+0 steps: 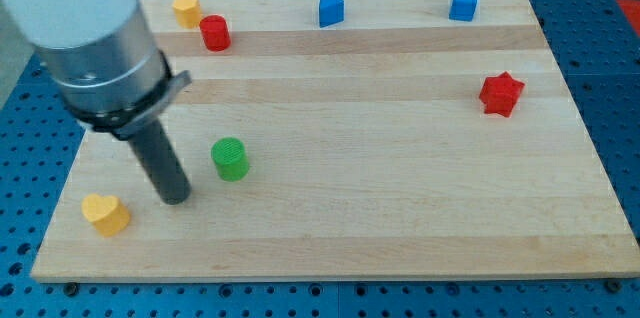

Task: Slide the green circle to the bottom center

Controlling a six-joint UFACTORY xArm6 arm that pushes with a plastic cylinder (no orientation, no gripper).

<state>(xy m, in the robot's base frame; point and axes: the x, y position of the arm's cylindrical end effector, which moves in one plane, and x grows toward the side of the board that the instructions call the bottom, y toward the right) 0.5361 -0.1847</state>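
The green circle [230,158] is a short green cylinder standing on the wooden board [380,228], left of centre. My tip [177,198] rests on the board just to the left of and slightly below the green circle, a small gap apart from it. The rod rises up and to the left into the grey arm body at the view's top left.
A yellow heart [106,213] lies at the bottom left. A yellow block [186,8] and a red cylinder [214,33] sit at the top left. Two blue blocks [331,9] [463,3] line the top edge. A red star [501,94] is at the right.
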